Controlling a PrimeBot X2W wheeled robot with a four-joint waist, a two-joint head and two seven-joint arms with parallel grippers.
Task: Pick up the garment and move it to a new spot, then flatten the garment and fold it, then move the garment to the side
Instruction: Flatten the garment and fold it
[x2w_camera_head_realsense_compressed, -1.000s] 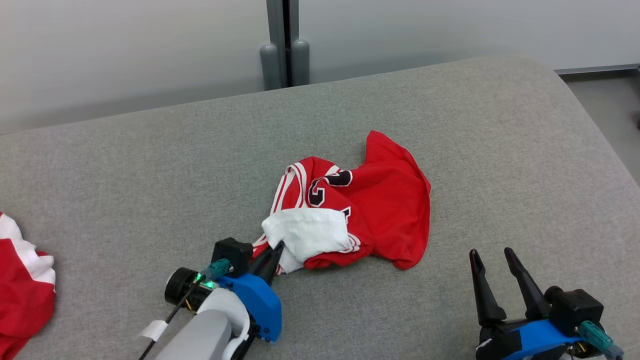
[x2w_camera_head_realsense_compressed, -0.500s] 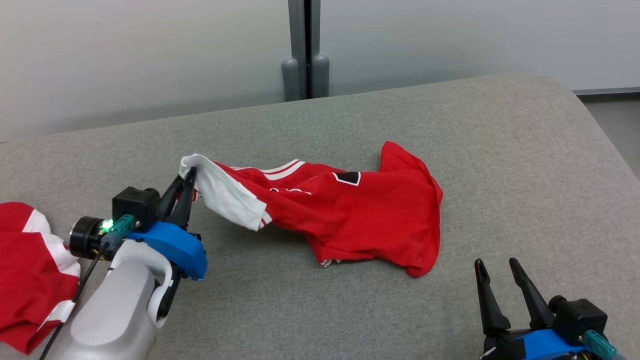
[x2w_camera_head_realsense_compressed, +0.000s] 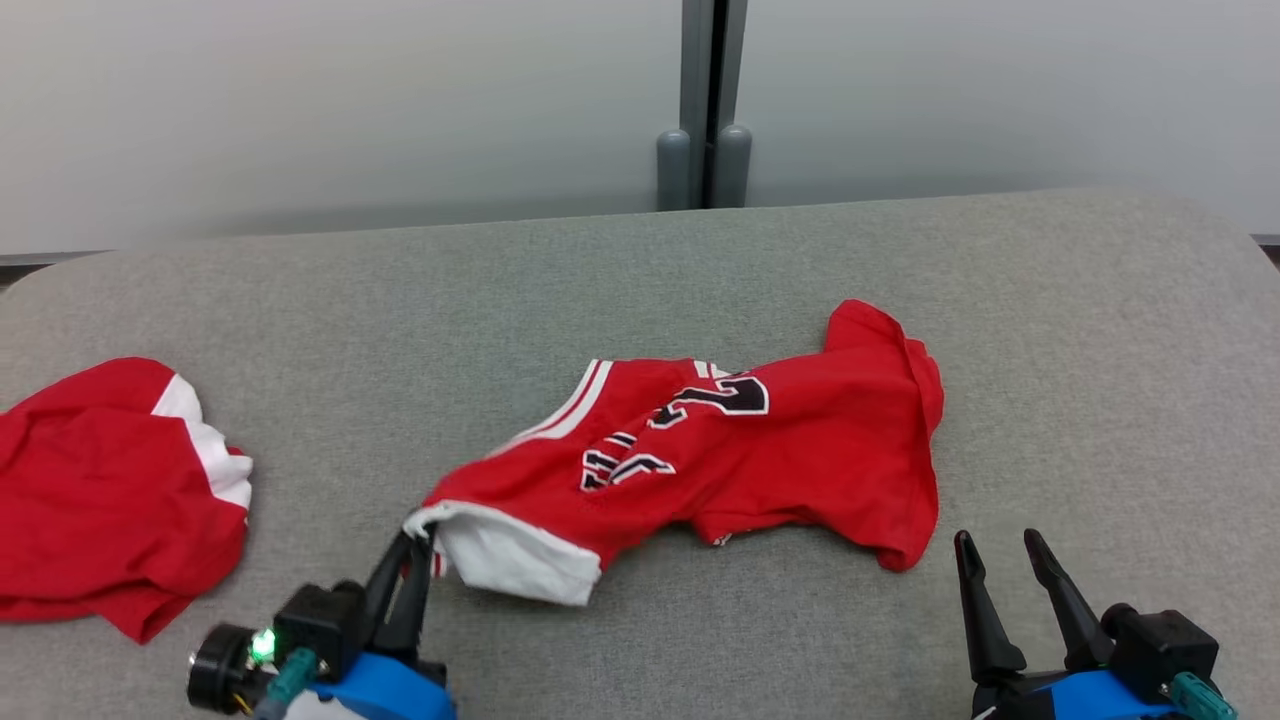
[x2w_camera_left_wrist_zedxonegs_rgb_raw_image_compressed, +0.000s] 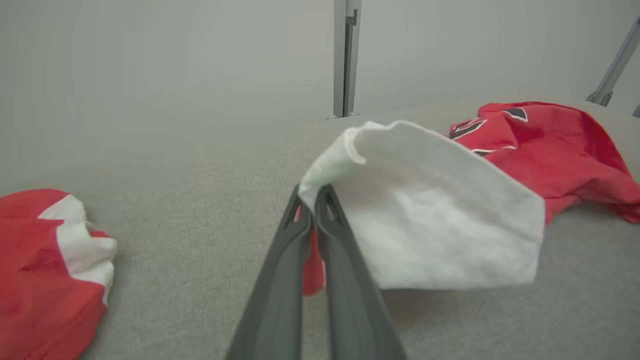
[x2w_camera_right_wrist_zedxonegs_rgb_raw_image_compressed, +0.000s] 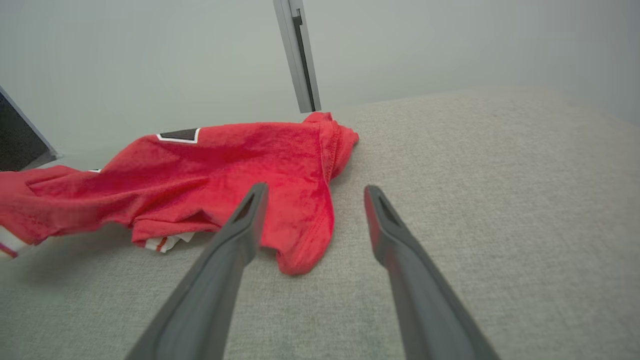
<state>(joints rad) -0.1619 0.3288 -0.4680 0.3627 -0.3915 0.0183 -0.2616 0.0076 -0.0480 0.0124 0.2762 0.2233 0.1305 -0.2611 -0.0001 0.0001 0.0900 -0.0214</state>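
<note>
The left gripper (x2w_camera_head_realsense_compressed: 418, 545) is pinching the red basketball jersey (x2w_camera_head_realsense_compressed: 740, 450) by one corner, its two dark fingers pressed together on the cloth just where a white flap (x2w_camera_left_wrist_zedxonegs_rgb_raw_image_compressed: 440, 220) is turning outward; in the left wrist view a sliver of red is showing between them. The right gripper (x2w_camera_head_realsense_compressed: 997, 545) is hanging with its fingers apart and holding nothing, near the jersey's drooping near-right corner (x2w_camera_right_wrist_zedxonegs_rgb_raw_image_compressed: 300, 260) but not touching it. The jersey is lying across the middle of the grey cushioned surface (x2w_camera_head_realsense_compressed: 300, 300), running from the pinched corner at the near left toward the far right, rumpled, with its black number facing up and the gripped end seeming to be raised slightly. A second red-and-white garment (x2w_camera_head_realsense_compressed: 110, 500) is lying well apart at the left. The fabric is looking thin, light and quite limp, so it is probably going to sag and trail from a single pinch rather than hold any shape, and the woven surface may be dragging on it. Seamed edges, such as the banded corner and the hem, are likely giving the firmest purchase. For flattening, a second hold at the near-right corner would be spreading the cloth, provided the fingers are taking all layers there together.
</note>
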